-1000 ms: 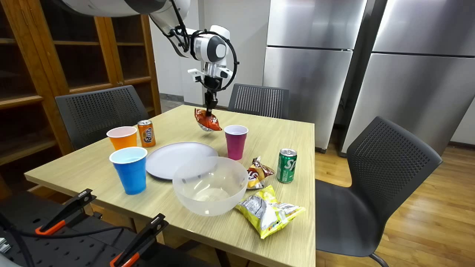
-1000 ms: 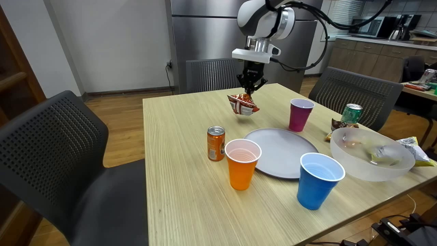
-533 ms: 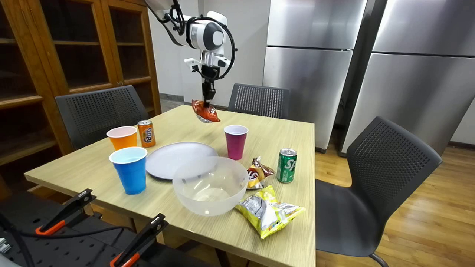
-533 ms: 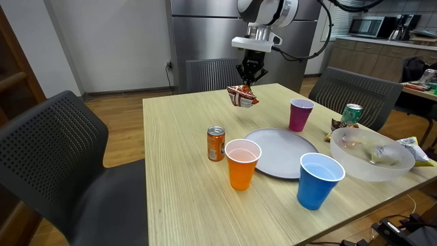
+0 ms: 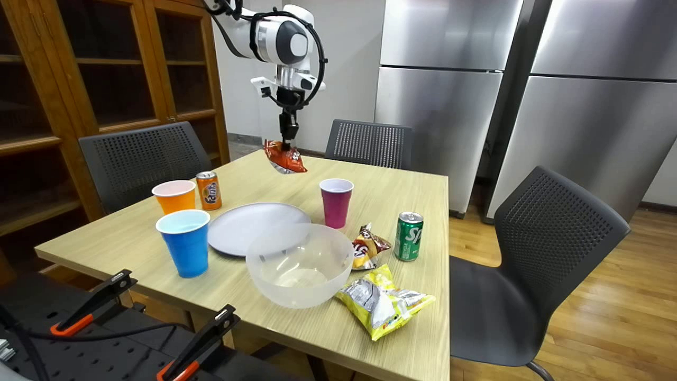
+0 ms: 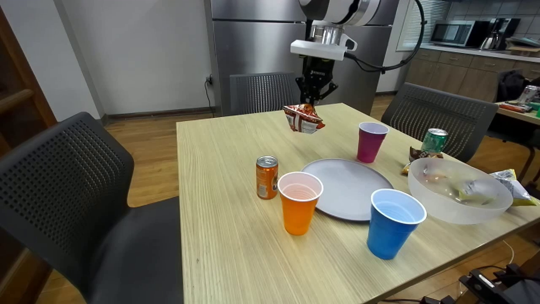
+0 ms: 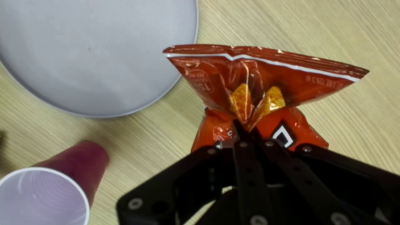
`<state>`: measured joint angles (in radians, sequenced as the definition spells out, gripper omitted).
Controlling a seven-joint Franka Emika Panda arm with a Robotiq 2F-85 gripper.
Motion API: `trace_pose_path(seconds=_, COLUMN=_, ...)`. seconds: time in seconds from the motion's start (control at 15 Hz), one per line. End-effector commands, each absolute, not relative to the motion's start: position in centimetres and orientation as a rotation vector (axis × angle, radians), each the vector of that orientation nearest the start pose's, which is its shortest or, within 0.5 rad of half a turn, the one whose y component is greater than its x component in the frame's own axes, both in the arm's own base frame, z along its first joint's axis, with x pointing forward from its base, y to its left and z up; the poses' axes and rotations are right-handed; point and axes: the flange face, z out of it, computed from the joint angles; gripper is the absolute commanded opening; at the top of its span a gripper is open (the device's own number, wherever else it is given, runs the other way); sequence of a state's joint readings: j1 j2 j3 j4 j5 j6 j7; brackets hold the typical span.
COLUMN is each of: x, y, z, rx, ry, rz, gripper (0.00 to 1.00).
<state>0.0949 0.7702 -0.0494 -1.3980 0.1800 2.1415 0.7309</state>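
Wrist view: gripper (image 7: 247,129) pinches bag (image 7: 261,84) across its folds, jaws almost together. Positions from gripper: cup (image 7: 75,167) between 8 and 9 o'clock, plate (image 7: 97,59) at 10; bag hangs clear of the table (image 7: 156,140) beneath. Step in hand, judged: carrying bag aloft. Next move seems to call for a firm pinch and safe clearance from cup.

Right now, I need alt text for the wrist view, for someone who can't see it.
A black gripper at the bottom pinches a red chip bag above a pale wood table. A gray plate, partly cropped, fills the upper left, and a purple cup, also cropped, sits at lower left.
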Motion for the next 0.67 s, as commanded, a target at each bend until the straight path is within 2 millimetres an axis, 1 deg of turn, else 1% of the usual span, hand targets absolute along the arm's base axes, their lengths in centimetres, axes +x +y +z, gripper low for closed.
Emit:
trace_pose_path(seconds=0.0, x=68.7, y=5.1, z=26.2, rx=-2.811, ry=1.153, rz=0.050, gripper=0.00)
trace_pose_path(seconds=0.33, x=63.8, y=5.1, z=25.9, rx=-2.784, ry=1.194, rz=0.015, gripper=0.00)
trace_pose_path(seconds=0.47, x=61.7, y=4.7, z=25.9, rx=-2.779, ry=1.200, rz=0.002, gripper=0.00)
trace_pose_path(seconds=0.6, x=60.0, y=4.2, z=26.2, rx=-2.780, ry=1.193, rz=-0.012, gripper=0.00)
